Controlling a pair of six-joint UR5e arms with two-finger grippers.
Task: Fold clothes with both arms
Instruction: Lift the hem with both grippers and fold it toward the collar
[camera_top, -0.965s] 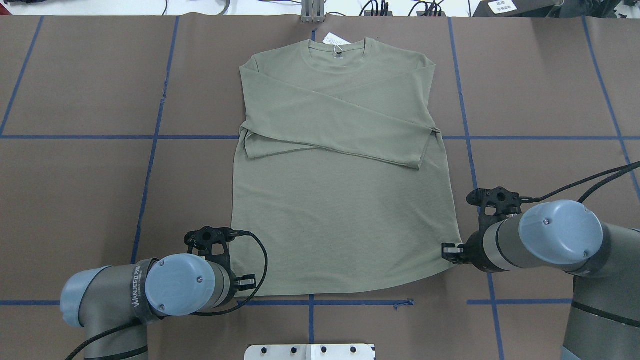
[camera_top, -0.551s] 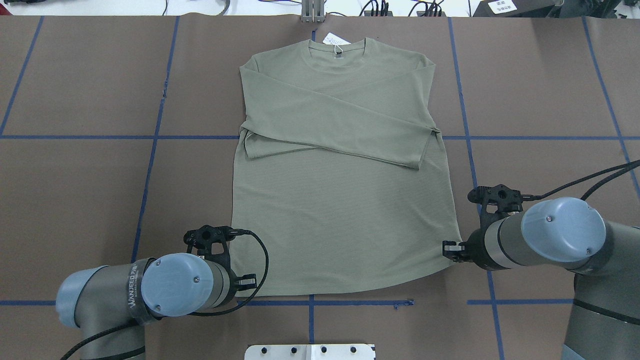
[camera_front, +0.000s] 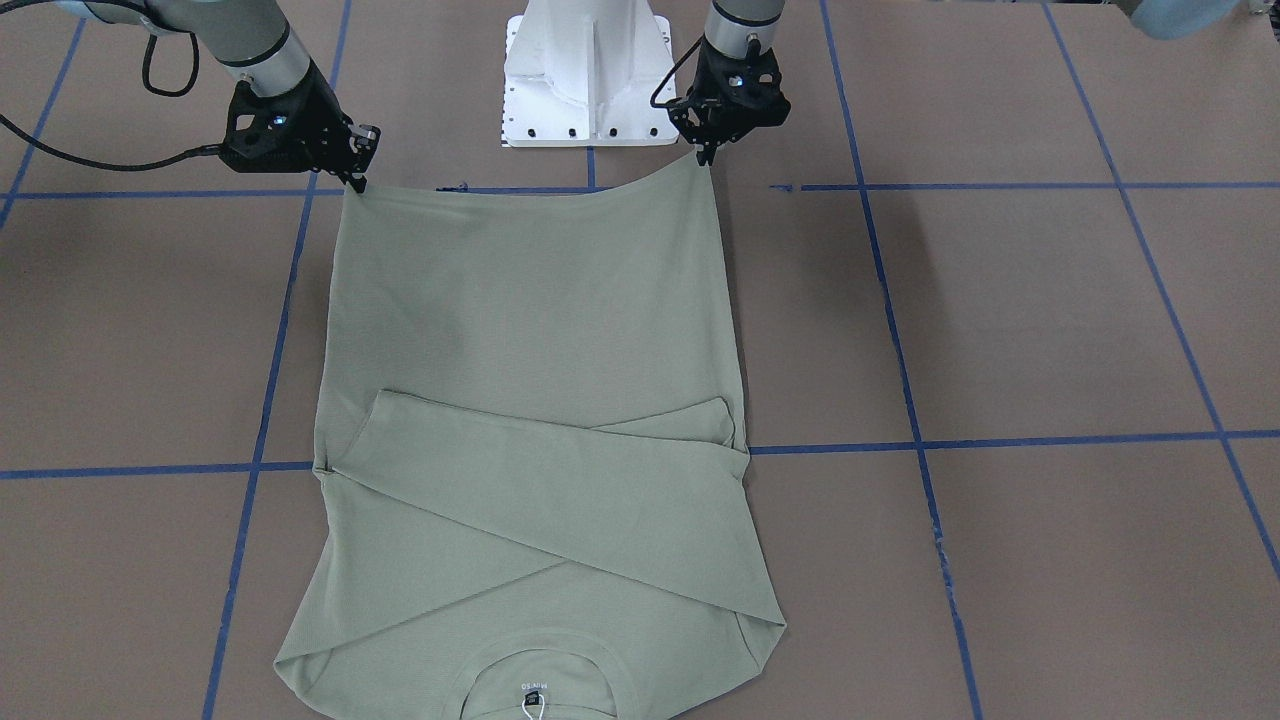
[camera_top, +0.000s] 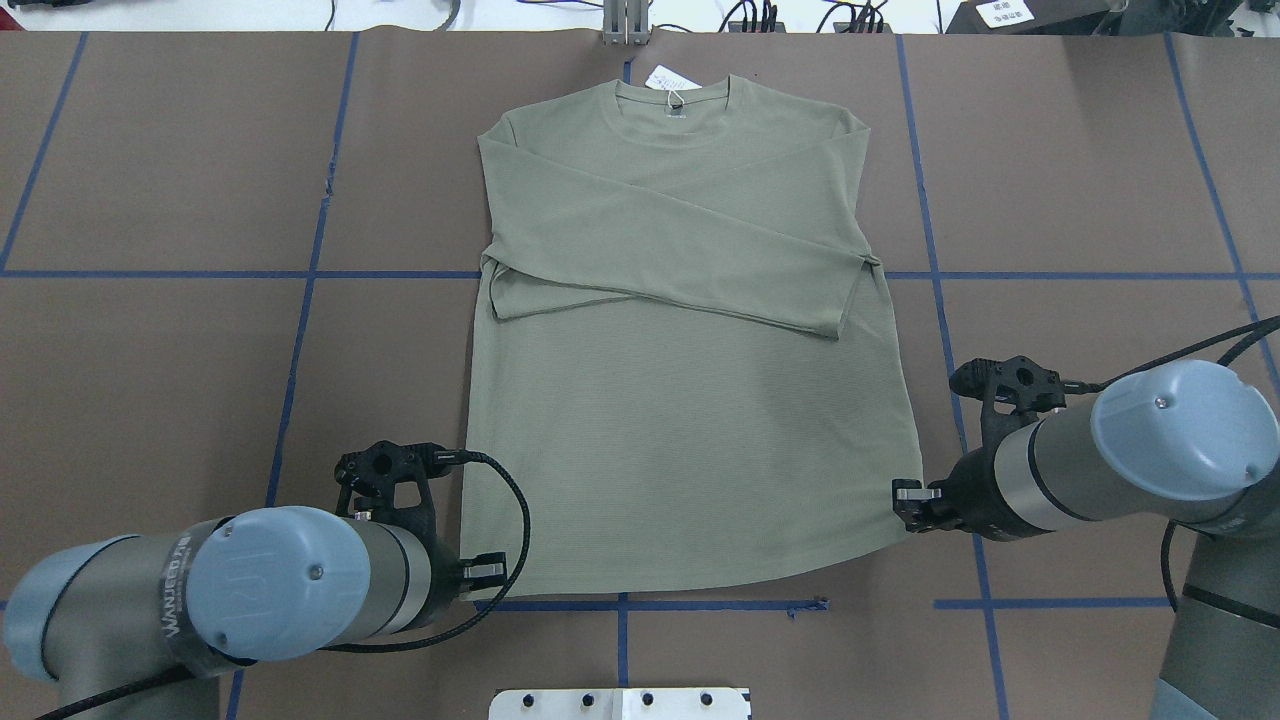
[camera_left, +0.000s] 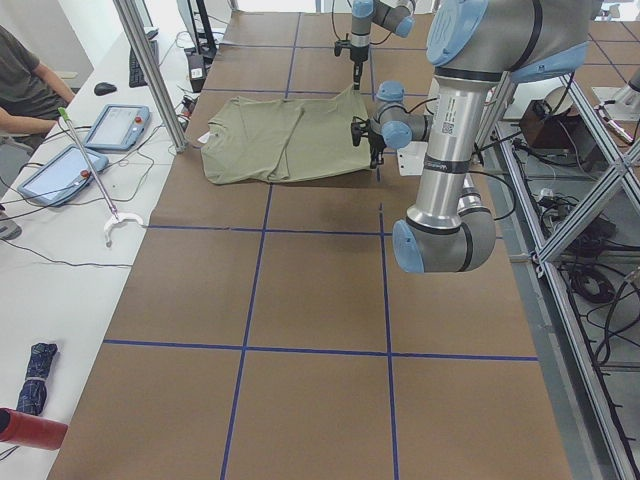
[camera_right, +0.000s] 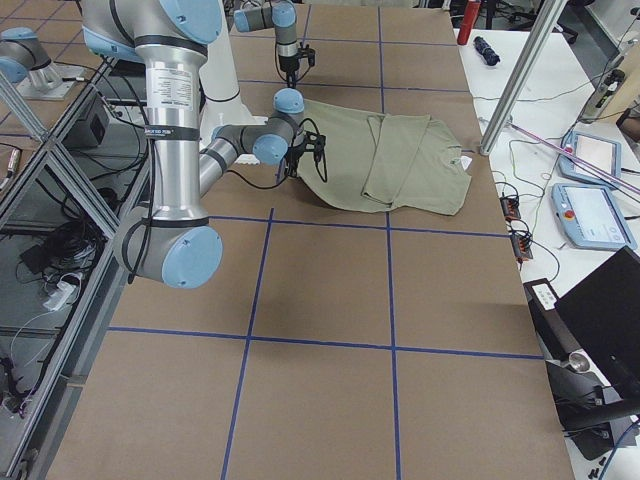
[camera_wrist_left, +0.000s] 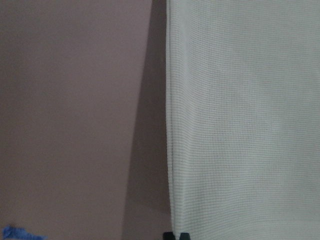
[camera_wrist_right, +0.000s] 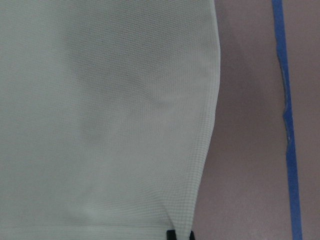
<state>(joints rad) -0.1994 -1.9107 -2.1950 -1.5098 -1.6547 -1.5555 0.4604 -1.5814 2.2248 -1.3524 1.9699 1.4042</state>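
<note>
The sage-green shirt (camera_top: 680, 420) lies flat on the brown table, collar at the far side, both sleeves folded across its chest; it also shows in the front view (camera_front: 530, 330). Its white hang tag (camera_top: 668, 78) sticks out at the collar. My left gripper (camera_top: 487, 572) is shut on the near left hem corner, as seen in the top view (camera_front: 707, 155). My right gripper (camera_top: 908, 497) is shut on the near right hem corner, as seen in the top view (camera_front: 357, 180). Both corners are raised a little off the table. The wrist views show the shirt's side edges (camera_wrist_left: 240, 120) (camera_wrist_right: 100, 110).
The white pedestal base (camera_front: 590, 70) stands just behind the hem, between the arms. Blue tape lines (camera_top: 300, 274) grid the brown table cover. A side table with tablets (camera_left: 120, 125) and a metal post (camera_left: 150, 70) lies beyond the shirt's collar end.
Both arms have risen toward the overhead camera, with their elbows swinging outward. The left gripper has closed and the right one has stayed shut at the hem corners, which have risen a little.
</note>
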